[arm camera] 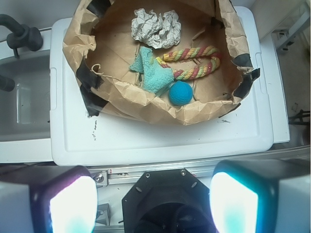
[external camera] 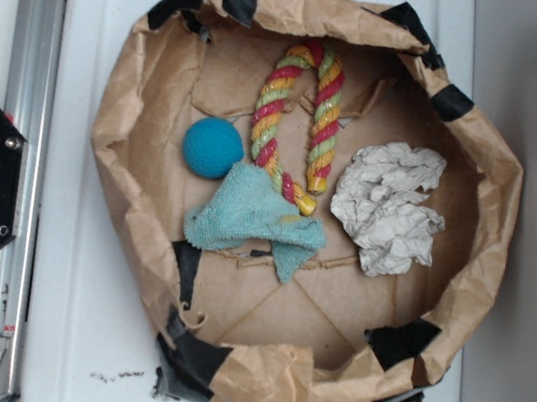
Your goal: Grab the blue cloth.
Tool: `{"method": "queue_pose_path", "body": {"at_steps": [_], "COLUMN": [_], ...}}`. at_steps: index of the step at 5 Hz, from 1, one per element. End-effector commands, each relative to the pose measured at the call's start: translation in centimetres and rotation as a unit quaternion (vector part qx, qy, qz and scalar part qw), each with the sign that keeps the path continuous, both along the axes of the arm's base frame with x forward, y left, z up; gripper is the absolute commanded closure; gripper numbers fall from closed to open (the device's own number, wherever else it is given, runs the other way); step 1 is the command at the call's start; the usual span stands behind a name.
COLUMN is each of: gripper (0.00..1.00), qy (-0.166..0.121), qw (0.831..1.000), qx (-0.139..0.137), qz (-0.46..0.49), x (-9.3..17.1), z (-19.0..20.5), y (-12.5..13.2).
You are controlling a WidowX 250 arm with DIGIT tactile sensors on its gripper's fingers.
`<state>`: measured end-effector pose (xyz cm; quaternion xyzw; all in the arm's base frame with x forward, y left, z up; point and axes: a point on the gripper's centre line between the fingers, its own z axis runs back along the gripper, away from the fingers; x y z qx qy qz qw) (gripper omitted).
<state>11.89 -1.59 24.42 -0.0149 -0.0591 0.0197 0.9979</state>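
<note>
Well beyond the wide-open, empty gripper (arm camera: pixel 153 204) lies the blue cloth (arm camera: pixel 153 73).

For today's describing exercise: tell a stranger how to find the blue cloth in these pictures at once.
Look inside the crumpled brown paper bag standing open on the white surface. Near its middle lies the blue cloth, beside the striped rope toy, with the crumpled paper wad apart to one side. Unlike the round blue ball touching it, it is flat, fuzzy and ragged-edged.

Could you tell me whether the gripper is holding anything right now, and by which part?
Nothing is held: the gripper is open, and the blue cloth lies untouched.
</note>
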Motion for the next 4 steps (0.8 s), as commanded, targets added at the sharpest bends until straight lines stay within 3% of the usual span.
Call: {"method": "queue_pose_path", "body": {"at_steps": [1,2,3,4], "gripper": [0.00,0.00,0.00,0.00], "qy": [0.000,-0.025,-0.017,0.003], "qw": [1.000,0.999,1.000,1.000], "qx": [0.000,0.031,0.012,0.013], "qz": [0.000,0.010,-0.006,-0.023], "x": [0.0,5.0,9.0,12.5], "z": [0.0,-1.1,-4.0,-7.9], "y": [0.0,0.1,0.5,1.3]}}
